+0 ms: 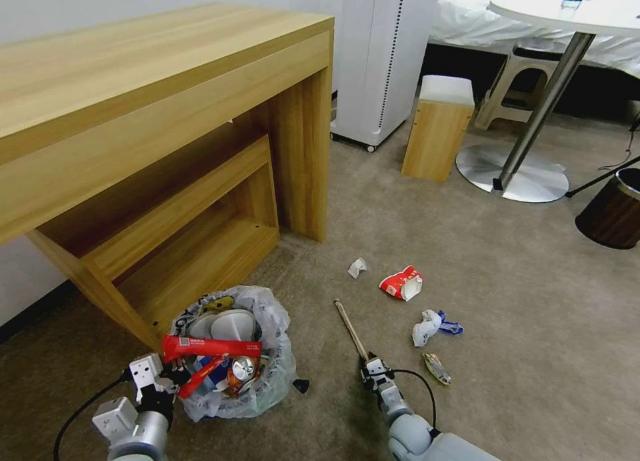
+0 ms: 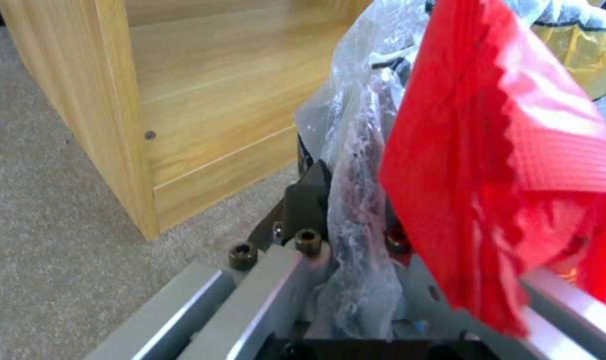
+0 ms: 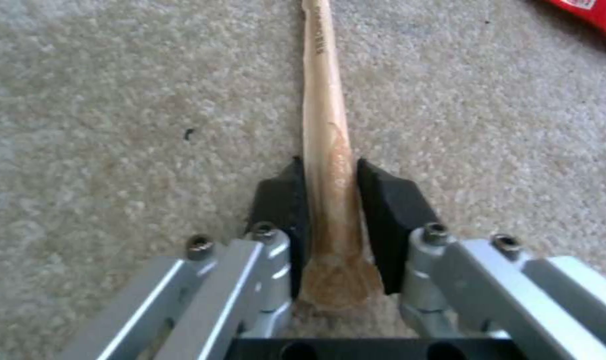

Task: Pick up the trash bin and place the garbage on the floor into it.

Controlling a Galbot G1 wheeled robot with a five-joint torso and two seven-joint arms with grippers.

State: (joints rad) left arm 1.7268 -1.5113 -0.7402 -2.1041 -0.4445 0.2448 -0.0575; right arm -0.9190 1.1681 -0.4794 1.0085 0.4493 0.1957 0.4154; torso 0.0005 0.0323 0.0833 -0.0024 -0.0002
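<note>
The trash bin (image 1: 270,371), lined with a crinkly white bag, stands on the beige floor (image 1: 467,261) by the desk leg. It holds red wrappers (image 1: 210,346), a can and slippers. My left gripper (image 1: 159,379) is shut on the bin's bagged rim (image 2: 356,235), beside a red wrapper (image 2: 502,150). My right gripper (image 1: 371,367) is shut on the near end of the wooden stick (image 1: 351,327), which lies along the carpet; its black pads (image 3: 283,200) squeeze the stick (image 3: 322,110). A red-white wrapper (image 1: 402,283), crumpled paper (image 1: 357,267), a white-blue mask (image 1: 430,326) and a flattened wrapper (image 1: 437,368) lie on the floor.
A wooden desk (image 1: 167,81) with a low shelf stands left of the bin. Farther back are a white cabinet (image 1: 380,54), a wooden box stool (image 1: 437,131), a round table's metal base (image 1: 513,174) and a brown bin (image 1: 610,211). A small black scrap (image 1: 301,385) lies beside the trash bin.
</note>
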